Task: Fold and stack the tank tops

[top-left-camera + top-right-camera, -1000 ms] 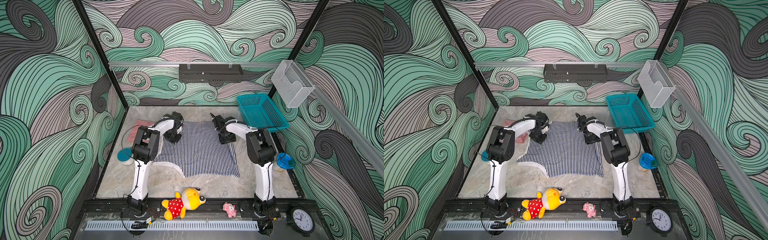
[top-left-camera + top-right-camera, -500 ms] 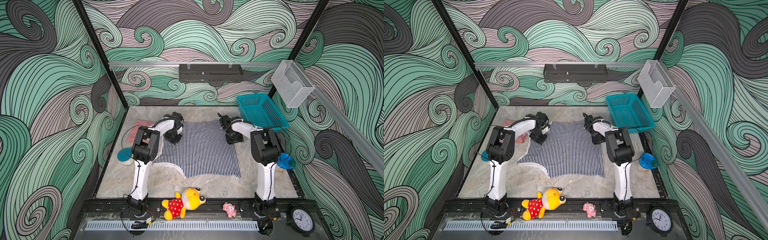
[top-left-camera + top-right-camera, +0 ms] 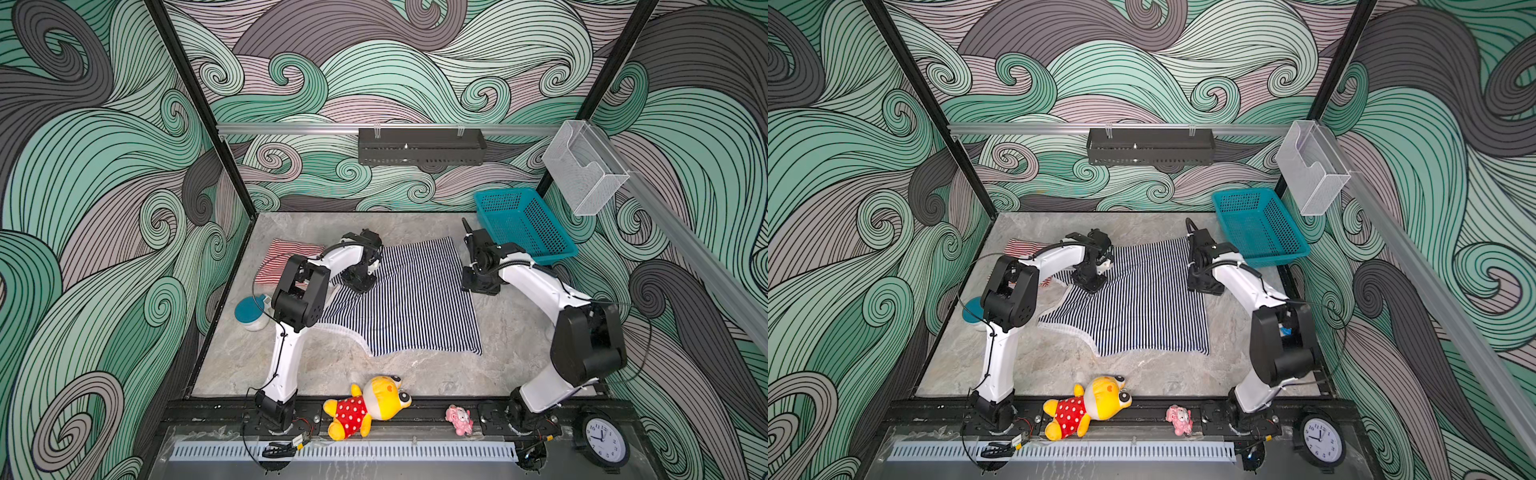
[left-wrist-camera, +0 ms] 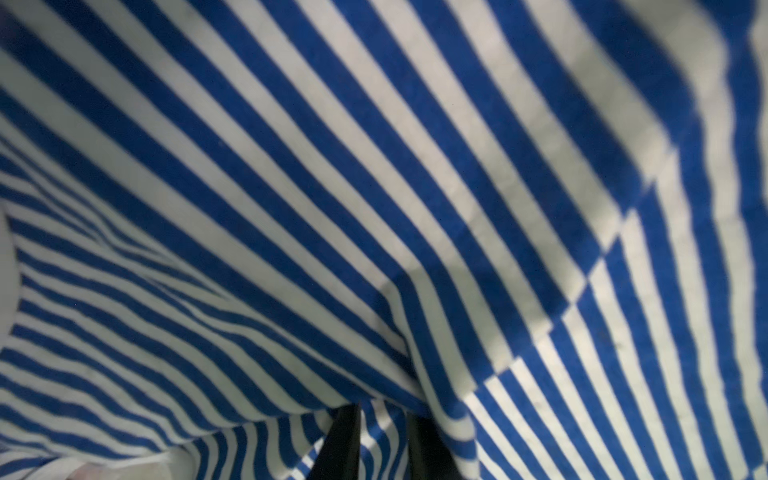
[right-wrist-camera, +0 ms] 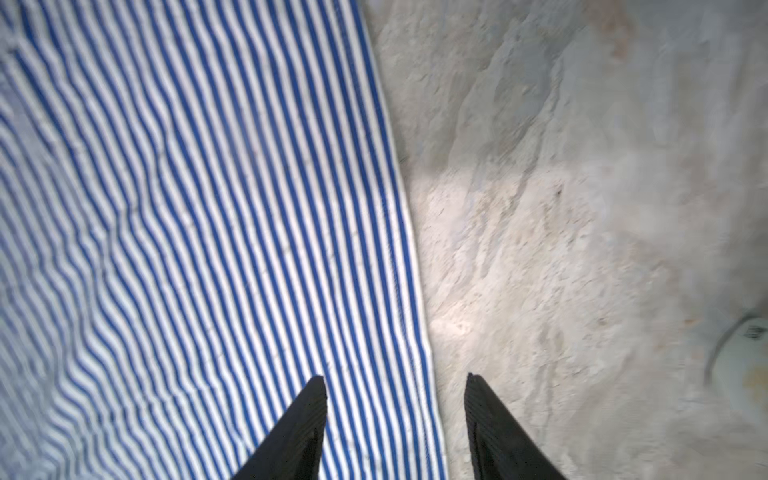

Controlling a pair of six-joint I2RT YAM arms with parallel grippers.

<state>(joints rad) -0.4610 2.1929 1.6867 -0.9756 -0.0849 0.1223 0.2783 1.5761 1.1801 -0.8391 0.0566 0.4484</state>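
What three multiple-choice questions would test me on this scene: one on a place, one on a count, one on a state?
1. Where on the table does the red-striped tank top lie? A) near right B) far left C) centre
2. How many plush toys lie on the front rail? A) one B) four C) two
3. The right tool is: A) open B) shut on fabric C) out of view
Answers: B, its red stripes show far left; C, one yellow, one pink; A, its fingers stand apart over the navy-striped tank top's edge.
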